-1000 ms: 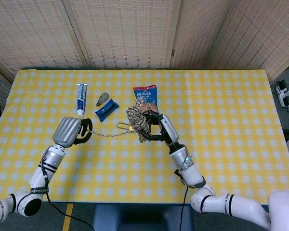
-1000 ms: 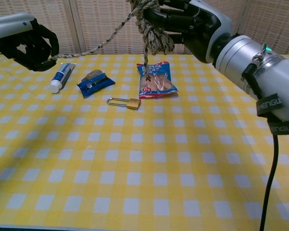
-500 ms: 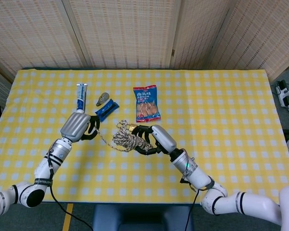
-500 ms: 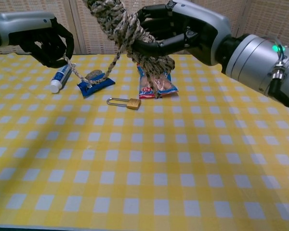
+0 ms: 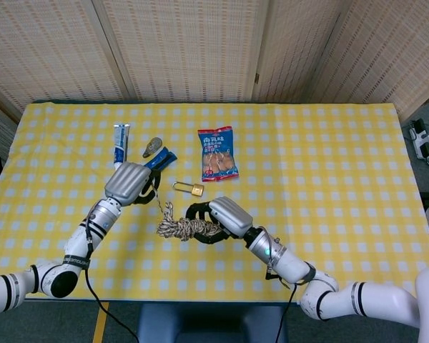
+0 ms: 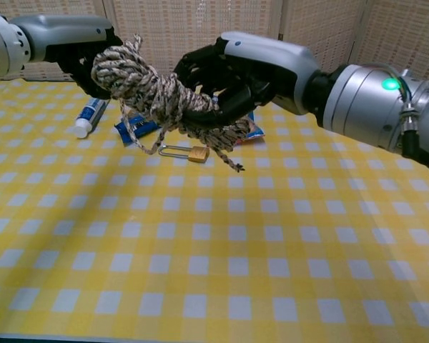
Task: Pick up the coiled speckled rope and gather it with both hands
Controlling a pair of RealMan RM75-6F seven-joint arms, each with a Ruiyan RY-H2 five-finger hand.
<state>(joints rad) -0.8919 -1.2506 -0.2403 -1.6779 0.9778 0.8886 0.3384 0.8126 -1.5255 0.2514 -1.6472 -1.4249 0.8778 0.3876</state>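
The speckled rope (image 6: 164, 103) is gripped aloft by the right hand (image 6: 236, 75), its tail pinched by the left hand (image 5: 132, 184); slack should be fed in evenly.

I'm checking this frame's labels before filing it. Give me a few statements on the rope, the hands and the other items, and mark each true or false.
1. The right hand grips the rope bundle. True.
2. The rope lies flat on the table. False: in the chest view it is held up above the cloth.
3. The padlock sits inside the snack bag. False: it lies on the cloth apart from the bag.
4. The toothpaste tube lies near the table's left side. True.
5. The left hand is far from the rope. False: a strand runs up to it.
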